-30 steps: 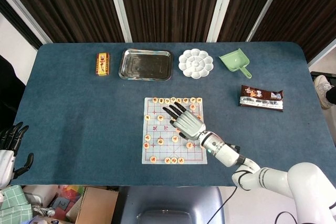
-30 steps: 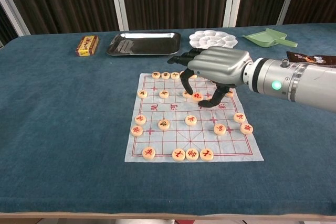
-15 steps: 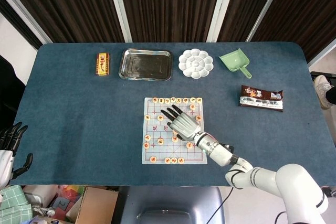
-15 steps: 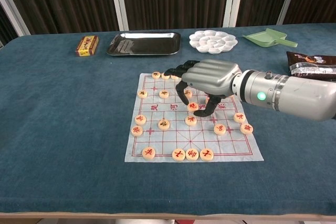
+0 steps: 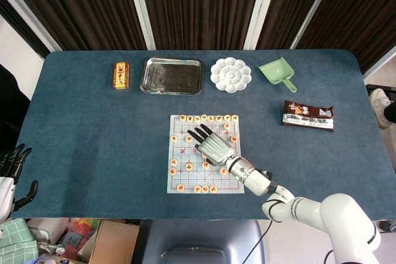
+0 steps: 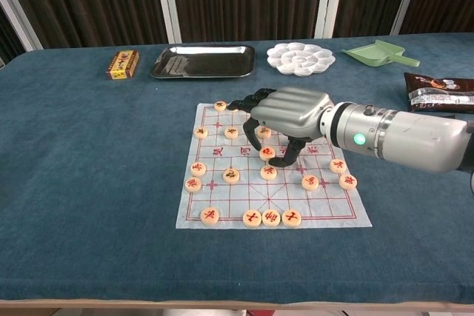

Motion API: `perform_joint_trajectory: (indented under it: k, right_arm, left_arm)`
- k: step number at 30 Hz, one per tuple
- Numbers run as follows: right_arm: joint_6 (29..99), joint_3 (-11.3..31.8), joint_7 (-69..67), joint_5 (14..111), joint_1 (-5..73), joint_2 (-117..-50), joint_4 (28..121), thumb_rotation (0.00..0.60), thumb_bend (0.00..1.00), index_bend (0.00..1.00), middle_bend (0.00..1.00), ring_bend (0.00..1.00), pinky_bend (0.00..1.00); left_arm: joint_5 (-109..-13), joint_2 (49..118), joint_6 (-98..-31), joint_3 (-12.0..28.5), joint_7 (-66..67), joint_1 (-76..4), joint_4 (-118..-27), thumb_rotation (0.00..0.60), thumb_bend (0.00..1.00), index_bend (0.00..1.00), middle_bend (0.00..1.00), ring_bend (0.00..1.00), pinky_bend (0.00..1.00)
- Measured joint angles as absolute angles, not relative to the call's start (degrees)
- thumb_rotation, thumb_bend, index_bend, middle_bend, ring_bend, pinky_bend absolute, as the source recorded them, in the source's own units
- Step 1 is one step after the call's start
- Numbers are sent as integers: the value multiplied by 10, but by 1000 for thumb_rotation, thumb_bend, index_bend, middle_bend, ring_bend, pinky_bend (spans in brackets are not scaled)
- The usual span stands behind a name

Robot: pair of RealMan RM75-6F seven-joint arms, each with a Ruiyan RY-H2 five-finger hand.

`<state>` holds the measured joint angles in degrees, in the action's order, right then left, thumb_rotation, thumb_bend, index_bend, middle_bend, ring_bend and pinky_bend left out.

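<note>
Right hand hovers low over the middle of the chess mat, palm down, fingers curled toward the cloth. Its dark fingertips come down just beside one round piece, thumb on the near side of it. Whether the tips still pinch that piece or only touch it I cannot tell; the piece looks to sit flat on the mat, not lifted.

Left hand hangs off the worktop edge at the far lower corner of the head view, fingers spread, holding nothing.

Board state: pieces are scattered, not in ordered ranks. A partial row lies along the far edge, a short row along the near edge, and loose ones in between, such as one on the left of the mat and two at the right side.

Judgement: the work is at the release stage on a single mid-board piece. No piece appears raised or off the mat: the piece has been carried here and set down, and only letting go is still to do.

Back of the worktop: small yellow box, steel tray, white palette, green dustpan, snack packet.
</note>
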<state>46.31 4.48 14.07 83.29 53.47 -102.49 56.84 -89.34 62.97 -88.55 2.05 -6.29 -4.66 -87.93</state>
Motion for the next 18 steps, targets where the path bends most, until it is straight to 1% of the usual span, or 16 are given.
perform_joint_trajectory:
  k: [10,13,16,17,18]
  right_arm:
    - [469,48,136,833,531,-1014,586,600,438,556,89,0,0]
    - [486,48,128,840,527,-1003,603,600,437,514,90,0,0]
    - [514,48,123,848,517,-984,632,600,438,411,80,0,0]
    - [525,48,122,850,512,-975,645,600,438,327,57,0,0]
    - [539,47,124,851,503,-961,665,600,438,269,40,0,0]
  left_arm:
    - [-895,630,-887,20,-63,-46,-879,600,437,0,0,0,58]
    - [-898,630,-890,19,-64,-46,-878,600,438,0,0,0,58]
    - [-898,630,-890,19,-64,-46,-876,600,437,0,0,0,58]
    - [-897,630,-890,20,-64,-45,-876,600,437,0,0,0,58]
    - [-897,630,-891,20,-63,-45,-876,600,437,0,0,0,58]
